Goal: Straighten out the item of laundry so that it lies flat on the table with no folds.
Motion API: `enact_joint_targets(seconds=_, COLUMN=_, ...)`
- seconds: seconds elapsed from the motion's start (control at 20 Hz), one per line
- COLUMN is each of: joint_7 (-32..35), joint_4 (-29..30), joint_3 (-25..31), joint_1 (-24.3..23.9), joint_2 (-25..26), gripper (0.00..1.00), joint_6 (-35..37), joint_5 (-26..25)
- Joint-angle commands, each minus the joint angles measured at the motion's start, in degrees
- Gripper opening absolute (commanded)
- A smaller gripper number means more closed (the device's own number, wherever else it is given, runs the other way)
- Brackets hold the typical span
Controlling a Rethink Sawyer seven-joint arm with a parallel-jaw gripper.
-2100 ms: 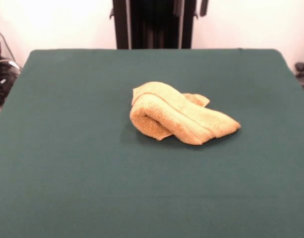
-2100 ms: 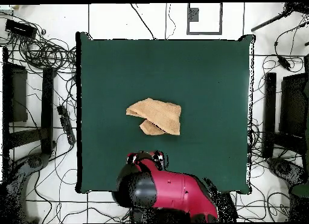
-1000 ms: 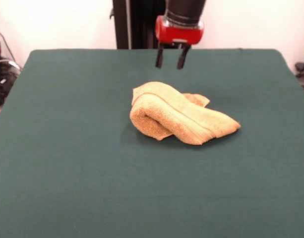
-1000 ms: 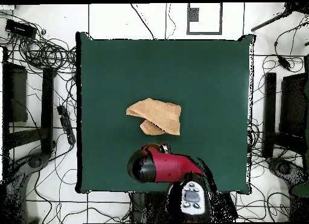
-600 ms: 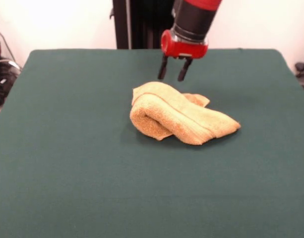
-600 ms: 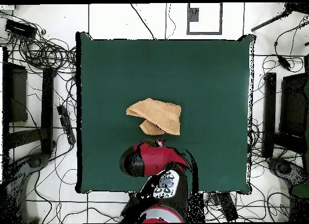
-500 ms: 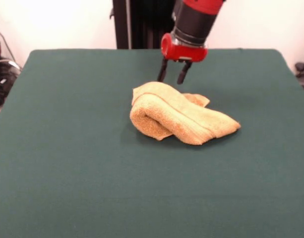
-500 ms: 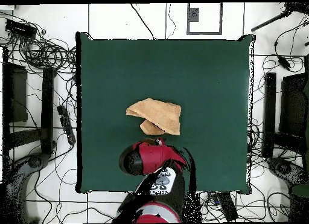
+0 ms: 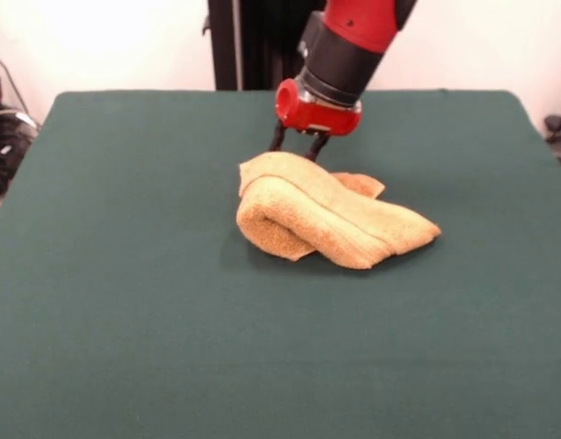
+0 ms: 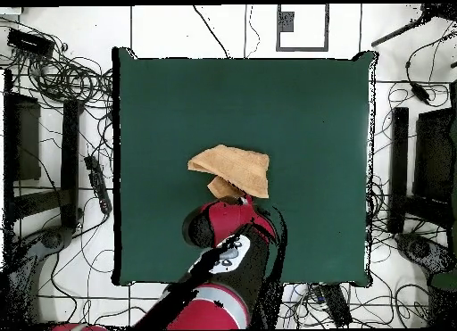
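The orange-tan towel (image 9: 328,216) lies crumpled and folded over itself in the middle of the dark green table (image 9: 124,293). One rolled fold faces the front, and a small corner sticks out at the far right. My gripper (image 9: 296,151) hangs from the red and black arm at the towel's far left edge. Its two dark fingers stand apart, with their tips down at the top fold. In the overhead view the towel (image 10: 232,170) is a folded wedge, and the red arm head (image 10: 223,222) covers the gripper just below it.
The table (image 10: 303,113) stretches wide on every side of the towel. The black pedestal (image 9: 280,41) stands behind the table's far edge. Cables and black stands (image 10: 54,78) lie on the floor around the table.
The gripper has come down and to the left, from above the table's far part to the towel's far edge. The towel's left fold has shifted slightly left.
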Motion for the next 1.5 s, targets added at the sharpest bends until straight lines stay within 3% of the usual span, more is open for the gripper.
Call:
enact_joint_targets(seconds=0.05, joint_7=9.87, joint_4=-8.00, joint_3=-3.38, joint_1=4.52, joint_2=3.59, gripper=1.00, joint_6=0.29, joint_5=1.09)
enact_joint_targets(seconds=0.55, joint_7=8.86, joint_4=-9.18, joint_3=-4.58, joint_1=6.40, joint_2=1.81, gripper=1.00, joint_6=8.73, joint_5=2.51)
enact_joint_targets(seconds=1.5, joint_7=11.67, joint_4=-9.72, joint_3=-6.13, joint_1=7.84, joint_2=2.66, gripper=1.00, joint_6=8.32, joint_5=3.56)
